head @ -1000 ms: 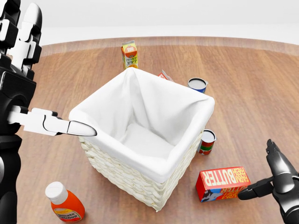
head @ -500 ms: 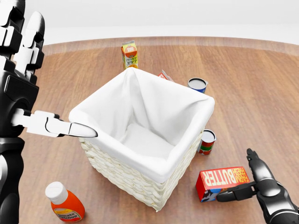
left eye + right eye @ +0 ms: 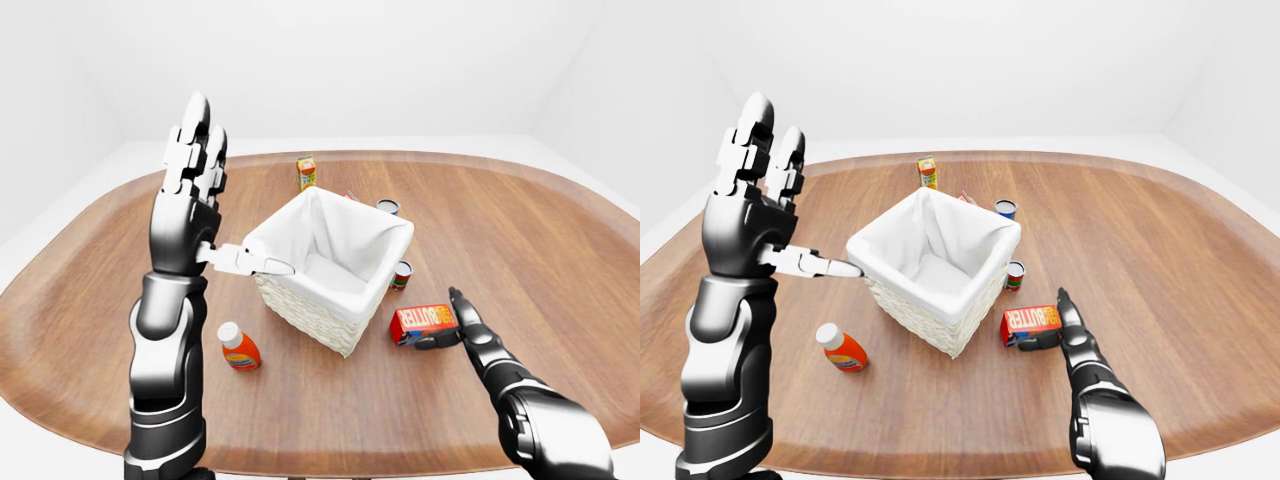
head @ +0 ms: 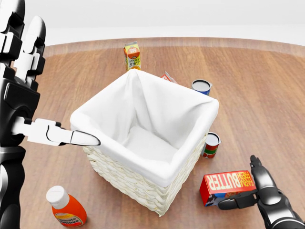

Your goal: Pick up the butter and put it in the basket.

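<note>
Butter box lies on wooden table, red, just left of right hand in head view. Right hand fingers spread, thumb touching box's lower edge, not closed round it. White-lined wicker basket farther left of that hand. Left hand raised upright, fingers spread, thumb pointing at basket rim. Orange bottle below left hand; small can above butter box.

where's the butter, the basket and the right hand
butter (image 4: 228, 184): head view, on the red printed face of the box
basket (image 4: 125, 180): head view, on its woven outer wall
right hand (image 4: 257, 191): head view, on the dark hand at the box's right end
</note>
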